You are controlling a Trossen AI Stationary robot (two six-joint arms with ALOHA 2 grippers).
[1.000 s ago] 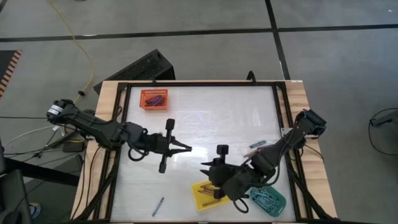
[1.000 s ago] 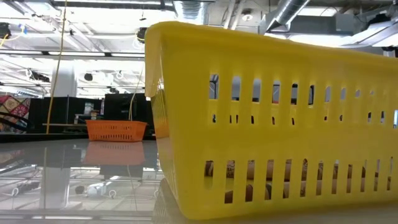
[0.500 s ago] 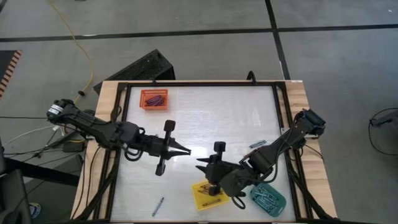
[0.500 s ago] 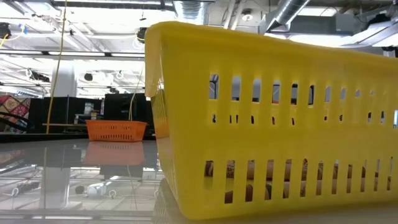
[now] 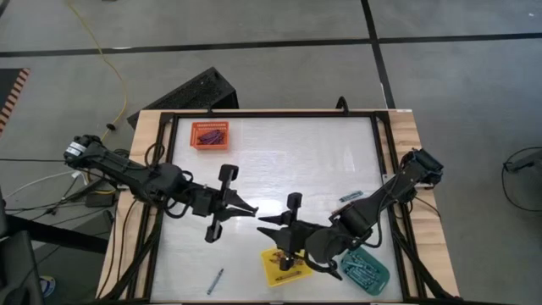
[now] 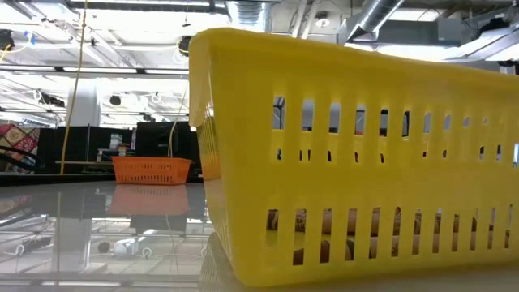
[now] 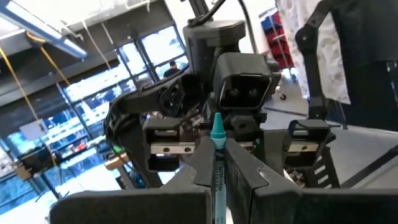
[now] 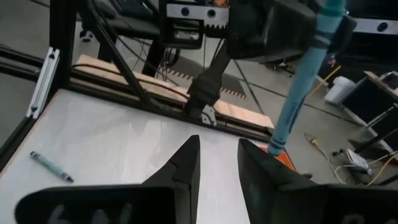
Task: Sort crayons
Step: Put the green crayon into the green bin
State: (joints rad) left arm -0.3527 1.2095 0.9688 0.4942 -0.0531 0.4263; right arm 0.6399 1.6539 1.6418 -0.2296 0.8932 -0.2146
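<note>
Both arms are seen reaching toward the middle of the tabletop (image 5: 279, 161), tips facing each other

Left gripper (image 5: 251, 211): closed tight on a teal-blue crayon (image 7: 217, 163), which is pinched between its two fingers (image 7: 200, 168) with the pointed tip sticking out past them. The same crayon is seen from the right wrist as a long teal stick (image 8: 303, 78) slanting down from the left claw

Right gripper (image 5: 262, 221): held just beside the left one, a little nearer the front edge. Its fingers (image 8: 182, 165) are parted by a narrow gap and nothing is seen between them; the held crayon lies off to one side of them, not inside the gap

Other crayons noted:
- one teal-blue stick (image 5: 215, 280) lying loose near the front left corner, also seen from the right wrist (image 8: 51, 167)
- one pale blue stick (image 5: 351, 196) loose toward the right edge
- dark sticks in the orange tray (image 5: 196, 145) at the back left corner
- brownish sticks in the yellow tray (image 5: 269, 275) at the front edge, partly under the right arm
- blue sticks in the teal tray (image 5: 380, 275) near the front right corner

In the low view the yellow tray (image 6: 357, 154) fills most of the frame, the orange tray (image 6: 152, 170) far behind it
</note>
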